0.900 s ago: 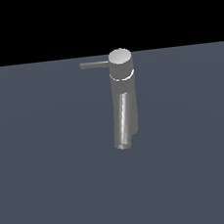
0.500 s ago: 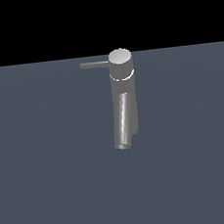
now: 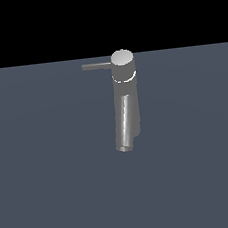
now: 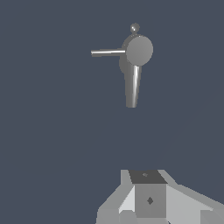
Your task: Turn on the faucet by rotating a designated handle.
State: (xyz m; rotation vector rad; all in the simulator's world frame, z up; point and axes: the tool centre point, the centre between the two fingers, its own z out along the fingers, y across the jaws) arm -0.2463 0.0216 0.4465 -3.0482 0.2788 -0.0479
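Wrist view shows the gripper (image 4: 148, 205), its finger spread unreadable, well apart from the handle (image 4: 108, 52), presumably lining up its approach.

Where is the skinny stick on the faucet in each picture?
Exterior view: the handle sticks out sideways from the faucet's capped top, toward the exterior view's left, level with the cap.
Wrist view: the handle juts sideways from the faucet's top, well away from the gripper.
Shared landmark: the round cap, also seen in the wrist view.
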